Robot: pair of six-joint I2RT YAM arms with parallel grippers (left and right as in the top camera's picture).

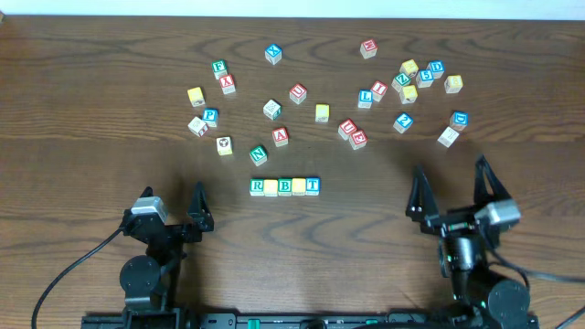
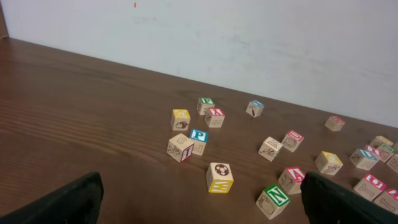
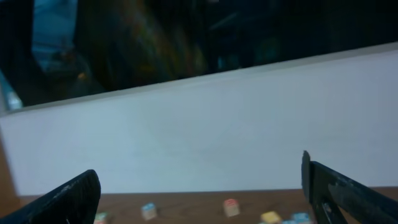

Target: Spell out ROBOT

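Five cubes stand side by side in a row at the table's middle front in the overhead view: green R (image 1: 258, 186), a yellow-faced cube (image 1: 271, 186), green B (image 1: 285, 186), a second yellow-faced cube (image 1: 299, 186) and blue T (image 1: 313, 185). My left gripper (image 1: 173, 194) hangs open to the row's left, well apart from it, nothing between its fingers (image 2: 68, 202). Off to the right of the row my right gripper (image 1: 450, 170) is also open and empty, its camera facing the back wall. Neither wrist view shows the row.
Many loose letter cubes lie scattered behind the row, among them a green N cube (image 1: 259, 154) (image 2: 273, 200), a red A cube (image 1: 281, 136) and a yellow W cube with a ball picture (image 2: 219, 177). A dense cluster (image 1: 416, 78) sits at the back right.
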